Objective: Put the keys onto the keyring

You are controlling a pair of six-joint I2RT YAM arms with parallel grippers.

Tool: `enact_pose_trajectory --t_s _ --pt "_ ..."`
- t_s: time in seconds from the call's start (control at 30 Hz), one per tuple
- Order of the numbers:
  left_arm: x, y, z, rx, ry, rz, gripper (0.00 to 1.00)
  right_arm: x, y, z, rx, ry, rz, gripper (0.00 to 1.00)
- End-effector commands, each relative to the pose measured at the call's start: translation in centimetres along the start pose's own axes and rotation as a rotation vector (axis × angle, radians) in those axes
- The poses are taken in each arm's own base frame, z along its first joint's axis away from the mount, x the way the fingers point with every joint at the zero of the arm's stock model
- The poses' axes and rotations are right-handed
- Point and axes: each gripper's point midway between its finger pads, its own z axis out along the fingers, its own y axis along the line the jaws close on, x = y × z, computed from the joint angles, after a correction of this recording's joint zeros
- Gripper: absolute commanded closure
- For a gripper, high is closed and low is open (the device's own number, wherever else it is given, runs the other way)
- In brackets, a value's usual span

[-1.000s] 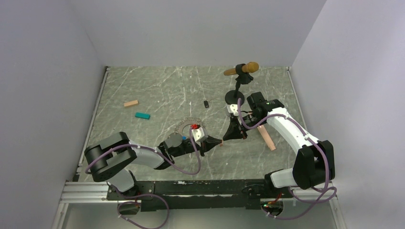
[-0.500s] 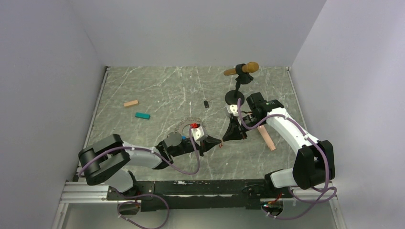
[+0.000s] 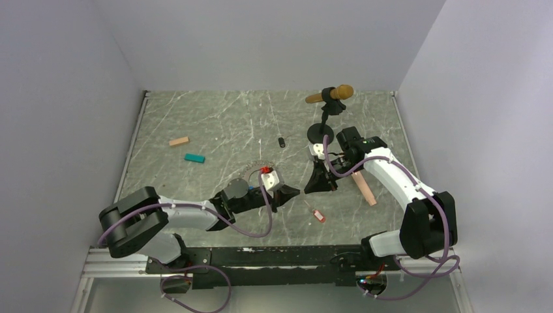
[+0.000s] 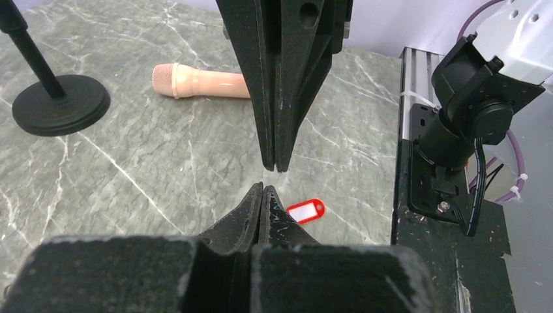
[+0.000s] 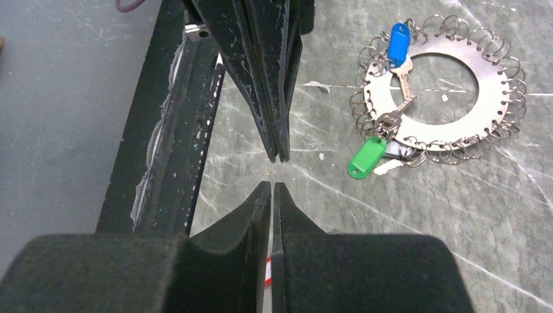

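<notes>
One of the keys, with a red tag, lies loose on the marble below both grippers; the left wrist view has the same red tag just right of my fingers. My left gripper is shut and holds nothing. Tip to tip with it, my right gripper stands open by a thin slit, empty. The keyring, a flat toothed metal ring, lies beyond, carrying keys with a blue tag and a green tag. From above the keyring is partly hidden by my left arm.
A pink microphone lies under the right arm. A microphone stand with a round black base stands behind it. A tan block, a teal block and a small black item lie further back.
The red-tagged key, held between the two gripper tips before, has dropped onto the table toward the near edge. The right jaws have parted slightly. The left arm's elbow shifted left.
</notes>
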Motion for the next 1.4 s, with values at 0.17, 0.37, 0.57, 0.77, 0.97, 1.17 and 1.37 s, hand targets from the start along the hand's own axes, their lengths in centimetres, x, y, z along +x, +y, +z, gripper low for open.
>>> enact_pose_trajectory --t_s 0.17,0.37,0.57,0.77,0.97,1.17,1.37 --pt "1.6 0.7 -4.0 -0.089 0.028 -0.041 0.99 2.9 -2.2 -2.8 0.157 0.083 0.03 0.65" --pt "2.8 2.4 -6.2 -0.217 0.077 -0.05 0.54 7.8 -0.3 -2.1 0.058 0.209 -0.008 0.53" --pt "2.6 4.9 -8.3 -0.376 0.052 -0.04 0.2 9.2 -1.1 0.2 0.063 0.367 -0.101 0.49" --pt "3.5 5.8 -9.8 -0.424 0.053 -0.019 0.12 11.0 -2.2 2.3 0.081 0.524 -0.107 0.51" --pt "4.4 6.0 -10.4 -0.427 0.076 -0.012 0.12 12.8 -2.3 2.9 0.095 0.621 -0.095 0.45" --pt "4.5 6.1 -11.0 -0.443 0.057 -0.034 0.12 14.0 -1.8 3.0 0.098 0.679 -0.111 0.44" --pt "4.4 6.1 -11.0 -0.447 0.05 -0.047 0.12 14.4 -1.8 3.0 0.117 0.702 -0.142 0.47"
